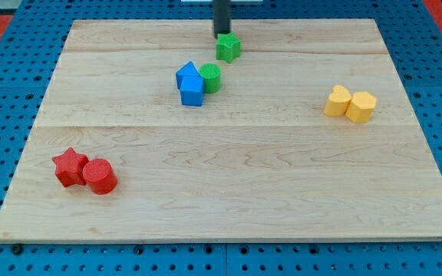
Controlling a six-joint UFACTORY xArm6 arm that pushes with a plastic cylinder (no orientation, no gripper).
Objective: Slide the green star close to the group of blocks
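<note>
- Starting at the view's left, you see a red star [68, 166] touching a red cylinder [99, 175] near the bench [244, 207] bottom edge.
- Two blue blocks [190, 83] and a green cylinder [211, 77] cluster left of centre.
- Just above-right sits the green star [228, 47], my tip [222, 34] touching its far side. No claw exists, so nothing is held.
- Push off-centre and the star may spin aside, or ram the cluster apart.
- Two yellow blocks [350, 103] sit far right.
</note>
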